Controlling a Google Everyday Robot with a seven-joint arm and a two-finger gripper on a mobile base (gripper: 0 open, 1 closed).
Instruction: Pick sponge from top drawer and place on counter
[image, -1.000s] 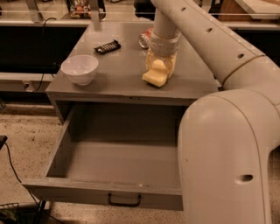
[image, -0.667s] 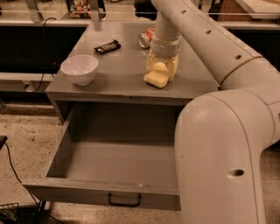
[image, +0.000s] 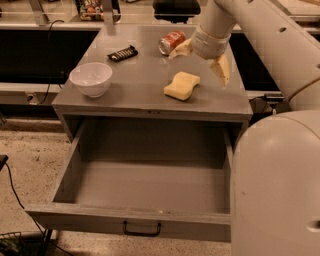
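The pale-yellow sponge lies flat on the grey counter, right of centre near its front edge. My gripper hangs above and just behind the sponge, raised clear of it, open and empty. One cream finger points down at the right and the other sticks out left near the can. The top drawer stands pulled fully out below the counter, with nothing in it. Its dark bar handle sits on the front panel.
A white bowl stands at the counter's left front. A black bar-shaped object lies behind it. A red soda can lies on its side at the back. My white arm and base fill the right side.
The gripper has let go of the sponge, opened and lifted up and away from it. The sponge now lies alone on the counter.
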